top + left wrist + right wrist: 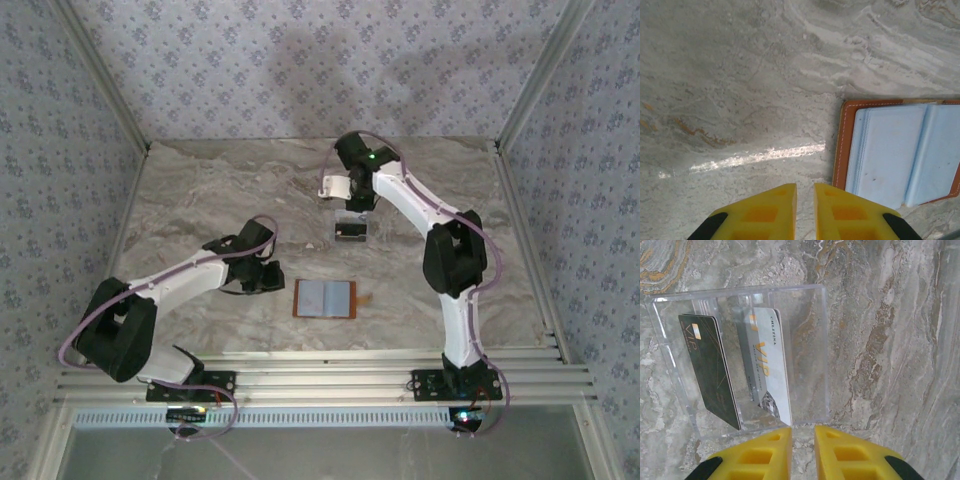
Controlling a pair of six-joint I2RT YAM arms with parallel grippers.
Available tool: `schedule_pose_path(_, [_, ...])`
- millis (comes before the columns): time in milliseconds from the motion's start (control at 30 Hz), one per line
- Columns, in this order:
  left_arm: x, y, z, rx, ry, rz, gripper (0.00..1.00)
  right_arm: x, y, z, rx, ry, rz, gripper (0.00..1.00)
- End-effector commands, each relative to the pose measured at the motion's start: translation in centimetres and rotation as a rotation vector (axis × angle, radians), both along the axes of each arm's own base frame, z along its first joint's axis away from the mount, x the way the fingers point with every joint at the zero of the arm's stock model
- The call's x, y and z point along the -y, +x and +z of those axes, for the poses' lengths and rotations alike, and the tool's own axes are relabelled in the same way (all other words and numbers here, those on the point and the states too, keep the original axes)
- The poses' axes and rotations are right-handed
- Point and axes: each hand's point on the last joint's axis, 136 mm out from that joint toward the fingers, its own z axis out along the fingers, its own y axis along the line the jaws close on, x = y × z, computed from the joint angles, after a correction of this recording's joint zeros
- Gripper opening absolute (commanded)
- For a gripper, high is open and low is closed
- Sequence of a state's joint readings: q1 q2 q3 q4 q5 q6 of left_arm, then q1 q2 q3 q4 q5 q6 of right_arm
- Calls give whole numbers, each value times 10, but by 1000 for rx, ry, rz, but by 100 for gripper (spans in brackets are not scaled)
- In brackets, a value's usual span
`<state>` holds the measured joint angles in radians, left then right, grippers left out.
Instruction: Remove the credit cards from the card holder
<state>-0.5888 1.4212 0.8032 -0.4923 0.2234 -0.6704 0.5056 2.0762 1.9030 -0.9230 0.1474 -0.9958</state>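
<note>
Open flat on the marble desk [200, 190]: the card holder [324, 299], grey-blue inner faces up, brown snap tab [365, 300] on the edge toward the right arm. Just beside its left edge, low over bare marble, the left fingers [790, 197], clenched almost tip to tip and grasping nothing. Farther back on the desk, apart from the holder, a clear plastic box [807, 340] with two credit cards [765, 375] leaning inside, not touching each other: a dark grey one at the front, a silver-white one with orange "VIP" lettering behind it. Above the box's back wall, the right fingers [786, 437], likewise drawn close together, empty.
</note>
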Motion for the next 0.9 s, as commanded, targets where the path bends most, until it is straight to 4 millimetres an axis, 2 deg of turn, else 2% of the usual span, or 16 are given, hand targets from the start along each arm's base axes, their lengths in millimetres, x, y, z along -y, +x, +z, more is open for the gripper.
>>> schedule_pose_path(0, [4,1,3,-3,-38,8,17,7,-6,19,46,7,-21,21])
schedule_pose_path(133, [9,1,1,-9,-64,10,17,-6,-17,33,71,160,-134,27])
schedule_pose_path(267, [18,0,-3,-28,-105,4,13,-18,-30,48,64,358,-276,27])
schedule_pose_path(367, [21,-2,-9,-47,-115,6,11,-22,-40,55,51,491,-380,23])
schedule_pose_path(500, [29,-6,-14,-67,-139,-8,9,-15,-50,57,15,645,-645,21])
schedule_pose_path(633, [39,-10,-20,-86,-147,-29,9,-11,-69,48,-71,716,-790,15])
schedule_pose_path(767, [46,-18,-27,-108,-134,-46,8,-13,-88,46,-185,820,-924,15])
schedule_pose_path(867, [50,-25,-30,-113,-124,-59,8,-16,-107,46,-253,855,-959,15])
